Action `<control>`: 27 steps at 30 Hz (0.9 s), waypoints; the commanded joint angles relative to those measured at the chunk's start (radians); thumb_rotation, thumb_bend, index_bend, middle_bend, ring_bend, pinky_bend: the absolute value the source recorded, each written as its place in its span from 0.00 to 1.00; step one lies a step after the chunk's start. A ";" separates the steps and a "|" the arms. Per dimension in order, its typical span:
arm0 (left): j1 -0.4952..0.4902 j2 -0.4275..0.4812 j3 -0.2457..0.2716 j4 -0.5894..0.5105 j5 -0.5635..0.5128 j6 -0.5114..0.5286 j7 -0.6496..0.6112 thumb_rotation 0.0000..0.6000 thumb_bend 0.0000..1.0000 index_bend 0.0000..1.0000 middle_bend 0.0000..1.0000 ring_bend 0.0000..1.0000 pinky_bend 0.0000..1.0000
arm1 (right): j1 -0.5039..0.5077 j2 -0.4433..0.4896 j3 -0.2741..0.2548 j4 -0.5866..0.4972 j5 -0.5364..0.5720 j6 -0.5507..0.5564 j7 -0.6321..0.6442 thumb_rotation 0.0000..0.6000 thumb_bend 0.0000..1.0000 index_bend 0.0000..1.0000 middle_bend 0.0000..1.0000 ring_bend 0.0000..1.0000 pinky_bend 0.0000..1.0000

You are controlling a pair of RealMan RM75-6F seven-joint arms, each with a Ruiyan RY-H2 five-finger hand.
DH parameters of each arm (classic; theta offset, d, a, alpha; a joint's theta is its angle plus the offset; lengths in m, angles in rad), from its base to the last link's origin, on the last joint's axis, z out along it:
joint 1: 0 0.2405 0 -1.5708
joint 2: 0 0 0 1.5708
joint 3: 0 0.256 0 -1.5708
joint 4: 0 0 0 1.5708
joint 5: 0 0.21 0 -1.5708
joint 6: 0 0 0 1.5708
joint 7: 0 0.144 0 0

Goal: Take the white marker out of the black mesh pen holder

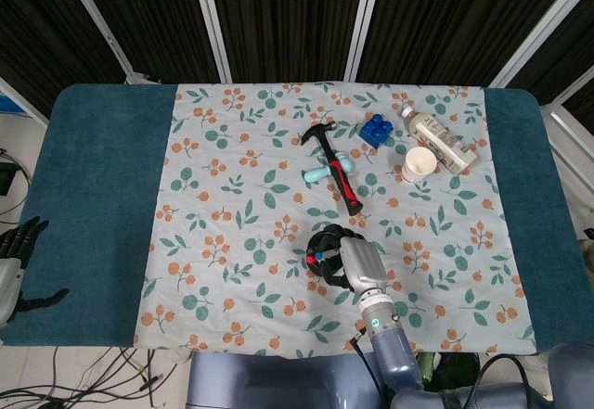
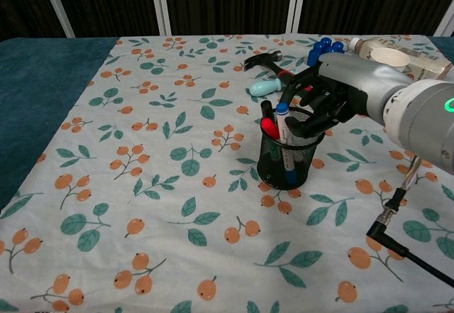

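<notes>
The black mesh pen holder stands upright on the floral cloth, near the front middle. In it are a white marker with a blue cap, a red-capped marker and a dark pen. My right hand hovers at the holder's far right rim. Its dark fingers curl down just right of the white marker, and I see no grip on it. In the head view the hand hides most of the holder. My left hand hangs off the table's left front edge, holding nothing, fingers apart.
Behind the holder lie a hammer and a light blue handle-shaped object. A blue block, a paper cup and a lying bottle sit at the back right. A black cable hangs below my right wrist.
</notes>
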 commanded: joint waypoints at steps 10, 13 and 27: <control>0.003 0.001 0.000 0.001 0.001 0.005 -0.001 1.00 0.00 0.00 0.00 0.00 0.00 | -0.002 -0.004 0.001 -0.001 -0.003 0.002 -0.001 1.00 0.58 0.55 0.23 0.22 0.24; 0.002 0.001 0.001 0.001 0.003 0.004 0.000 1.00 0.00 0.00 0.00 0.00 0.00 | -0.002 -0.005 0.002 0.000 -0.003 0.000 -0.001 1.00 0.58 0.55 0.23 0.22 0.24; 0.003 0.001 0.000 0.002 0.001 0.004 -0.004 1.00 0.00 0.00 0.00 0.00 0.00 | -0.003 -0.008 0.003 0.004 -0.004 0.002 -0.004 1.00 0.58 0.56 0.23 0.22 0.24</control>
